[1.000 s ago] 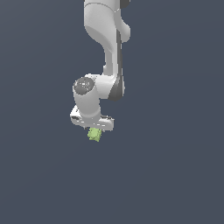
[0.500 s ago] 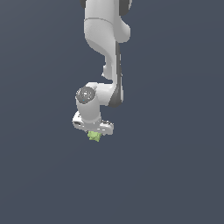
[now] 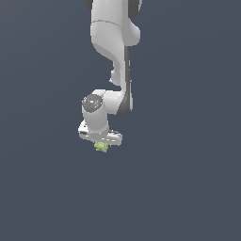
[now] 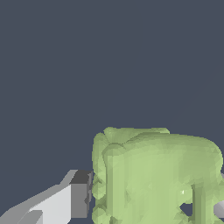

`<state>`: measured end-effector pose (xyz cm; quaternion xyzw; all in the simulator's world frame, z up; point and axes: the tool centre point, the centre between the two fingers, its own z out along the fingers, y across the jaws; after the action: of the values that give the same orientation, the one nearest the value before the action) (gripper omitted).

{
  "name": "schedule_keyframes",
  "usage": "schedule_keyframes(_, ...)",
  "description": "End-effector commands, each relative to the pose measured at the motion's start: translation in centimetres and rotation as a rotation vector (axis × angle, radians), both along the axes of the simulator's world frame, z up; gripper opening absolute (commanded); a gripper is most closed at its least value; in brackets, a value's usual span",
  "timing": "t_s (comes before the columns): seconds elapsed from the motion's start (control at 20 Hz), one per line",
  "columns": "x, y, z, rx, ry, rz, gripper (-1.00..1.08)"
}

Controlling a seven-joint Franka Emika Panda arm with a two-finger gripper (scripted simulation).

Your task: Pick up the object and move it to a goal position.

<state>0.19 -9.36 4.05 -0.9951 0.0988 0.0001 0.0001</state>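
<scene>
The jaws are wide apart around the light-green lumpy object (image 4: 153,175), and they hold it from 2 sides. In the wrist view 1 finger (image 4: 65,201) shows clearly, with its dark pad touching the side of the object; of the other finger only a small grey piece shows at the edge of the picture, so I judge its contact more than I see it. The object fills a large part of this view because it sits directly under the camera, between the fingers.

In the exterior view the gripper (image 3: 101,140) points down, and the object (image 3: 101,147) hangs out a little below the white finger bar. Its pointed bumps stick out under the fingers. I think this grip is low on the fingers because the thing is much smaller than the hand, so only the tips can reach it.

Above the gripper, the white Panda arm (image 3: 113,52) bends at the wrist and rises up out of the picture. Around all of this there is only a plain dark grey background. No goal marker shows in either view, so I cannot tell how far the object has to be carried. My judgement is that the lift and the move are still to come.
</scene>
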Motion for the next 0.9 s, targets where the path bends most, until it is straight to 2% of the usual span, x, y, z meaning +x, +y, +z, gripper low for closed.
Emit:
schedule_keyframes(0.0,0.0,0.0,-0.1,0.0,0.0,0.0,-1.0)
schedule_keyframes(0.45,0.1,-0.1,1.5,0.001,-0.001,0.001,-1.0)
schedule_keyframes(0.85,0.2,-0.7,7.2,0.001,0.0,0.001,-1.0)
